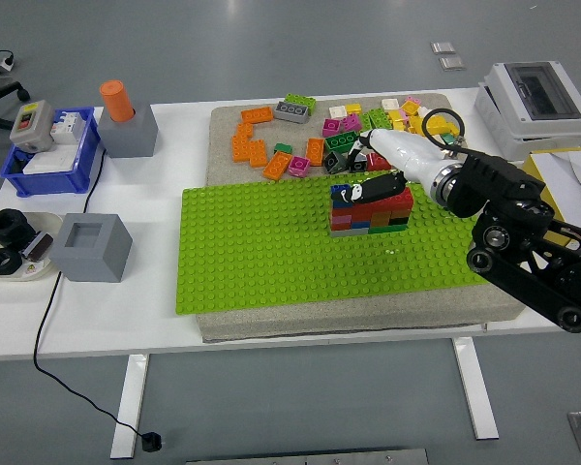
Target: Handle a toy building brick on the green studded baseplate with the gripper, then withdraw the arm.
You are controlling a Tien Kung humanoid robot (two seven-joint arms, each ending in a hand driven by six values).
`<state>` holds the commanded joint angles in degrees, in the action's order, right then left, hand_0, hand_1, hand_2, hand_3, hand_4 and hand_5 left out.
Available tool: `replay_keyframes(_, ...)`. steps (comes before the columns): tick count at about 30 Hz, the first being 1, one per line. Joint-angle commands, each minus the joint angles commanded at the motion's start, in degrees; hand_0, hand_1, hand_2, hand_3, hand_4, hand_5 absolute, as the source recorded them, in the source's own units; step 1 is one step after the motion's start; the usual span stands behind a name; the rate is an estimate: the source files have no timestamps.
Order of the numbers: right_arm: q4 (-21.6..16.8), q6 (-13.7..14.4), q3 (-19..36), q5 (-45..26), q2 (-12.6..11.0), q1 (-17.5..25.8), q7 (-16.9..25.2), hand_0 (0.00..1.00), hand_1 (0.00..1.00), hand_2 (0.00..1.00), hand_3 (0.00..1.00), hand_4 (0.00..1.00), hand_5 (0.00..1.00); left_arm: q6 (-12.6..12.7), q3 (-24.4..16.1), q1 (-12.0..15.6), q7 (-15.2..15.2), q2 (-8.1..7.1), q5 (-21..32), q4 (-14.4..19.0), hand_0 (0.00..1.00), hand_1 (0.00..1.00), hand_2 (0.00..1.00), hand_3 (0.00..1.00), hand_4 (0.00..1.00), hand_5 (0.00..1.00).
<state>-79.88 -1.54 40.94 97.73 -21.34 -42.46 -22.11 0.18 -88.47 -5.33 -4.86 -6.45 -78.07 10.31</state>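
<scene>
A small stack of bricks (pixel 372 210), red, brown and grey with a blue brick (pixel 340 192) on its top left, stands on the green studded baseplate (pixel 261 252) right of its middle. My right hand (pixel 354 172), white with black fingers, comes in from the right and hovers just above and behind the stack. Its fingers are spread and hold nothing; one black finger (pixel 368 186) lies over the stack's top, and I cannot tell if it touches. The left arm is out of view.
Several loose bricks (pixel 271 150) in orange, yellow, pink and green lie on the grey mat behind the baseplate. A grey box (pixel 95 246), a blue bin (pixel 48 155) and an orange cylinder (pixel 118 100) stand at the left. A grey electrical box (pixel 535 95) stands at the right.
</scene>
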Motion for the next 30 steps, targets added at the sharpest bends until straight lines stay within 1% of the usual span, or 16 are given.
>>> replay_keyframes(3, -0.3, 2.4, 3.1, -0.1, -2.1, 1.6, 1.5, 0.846, 0.847, 0.884, 0.622, 0.845, 0.347, 0.0, -0.1, 0.1, 0.0, 0.07, 0.0, 0.0, 0.630, 0.584, 0.549, 0.575, 0.609, 0.216)
replay_keyframes(4, -0.1, 3.3, 4.5, 0.1, -3.3, 2.5, 2.1, 0.846, 0.847, 0.884, 0.622, 0.845, 0.347, 0.0, -0.1, 0.2, 0.0, 0.11, 0.1, 0.0, 0.630, 0.584, 0.549, 0.575, 0.609, 0.216)
replay_keyframes(5, 0.1, 3.8, 5.2, 0.4, -4.0, 3.0, 2.4, 0.846, 0.847, 0.884, 0.622, 0.845, 0.347, 0.0, -0.1, 0.3, 0.0, 0.13, 0.2, 0.0, 0.630, 0.584, 0.549, 0.575, 0.609, 0.216)
replay_keyframes(6, 0.5, 4.4, 6.1, 1.5, -5.3, 3.8, 2.7, 0.827, 0.834, 0.868, 0.643, 0.790, 0.225, 0.1, -0.1, 0.4, 0.0, 0.16, 0.2, 0.0, 0.630, 0.583, 0.550, 0.574, 0.609, 0.217)
replay_keyframes(9, 2.0, 4.9, 5.7, 4.6, -7.5, 4.6, 2.9, 0.827, 0.834, 0.868, 0.643, 0.790, 0.225, 0.1, -0.1, 0.5, -0.1, 0.15, 0.3, 0.0, 0.630, 0.583, 0.550, 0.574, 0.609, 0.217)
replay_keyframes(12, 4.0, 4.5, 3.8, 7.7, -8.7, 4.7, 2.9, 0.827, 0.834, 0.868, 0.643, 0.790, 0.225, 0.1, -0.2, 0.5, -0.1, 0.15, 0.1, 0.0, 0.630, 0.583, 0.550, 0.574, 0.609, 0.217)
replay_keyframes(13, 4.8, 4.3, 3.2, 8.8, -8.8, 4.7, 2.9, 0.834, 0.844, 0.881, 0.661, 0.746, 0.126, 0.1, -0.2, 0.4, -0.1, 0.17, 0.1, 0.0, 0.630, 0.584, 0.551, 0.575, 0.609, 0.216)
replay_keyframes(18, 9.0, 3.5, 1.4, 13.2, -8.2, 4.3, 2.6, 0.834, 0.844, 0.881, 0.661, 0.746, 0.126, 0.0, -0.1, 0.4, 0.0, 0.31, 0.1, 0.0, 0.630, 0.584, 0.551, 0.575, 0.609, 0.216)
replay_keyframes(19, 9.9, 3.3, 0.9, 13.8, -8.0, 4.0, 2.6, 0.842, 0.854, 0.897, 0.680, 0.715, 0.072, 0.0, 0.0, 0.4, -0.1, 0.31, 0.1, 0.0, 0.630, 0.583, 0.551, 0.575, 0.609, 0.216)
replay_keyframes(21, 11.9, 2.8, -0.5, 14.7, -7.6, 3.0, 2.5, 0.842, 0.854, 0.897, 0.680, 0.715, 0.072, 0.0, 0.0, 0.4, -0.1, 0.29, 0.1, 0.0, 0.630, 0.583, 0.551, 0.575, 0.609, 0.216)
replay_keyframes(24, 13.9, 2.4, -2.9, 15.1, -7.2, 1.7, 2.5, 0.842, 0.854, 0.897, 0.680, 0.715, 0.072, 0.0, 0.1, 0.3, -0.1, 0.22, 0.2, 0.0, 0.630, 0.583, 0.551, 0.575, 0.609, 0.216)
replay_keyframes(25, 14.6, 2.2, -3.9, 15.1, -7.0, 1.2, 2.5, 0.845, 0.856, 0.902, 0.692, 0.692, 0.049, 0.0, 0.1, 0.3, -0.1, 0.20, 0.1, 0.0, 0.630, 0.584, 0.551, 0.575, 0.609, 0.216)
replay_keyframes(30, 18.2, 1.2, -7.4, 15.1, -6.1, -0.8, 2.4, 0.845, 0.856, 0.902, 0.692, 0.692, 0.049, 0.0, 0.3, 0.2, -0.2, 0.18, 0.3, 0.0, 0.630, 0.584, 0.551, 0.575, 0.609, 0.216)
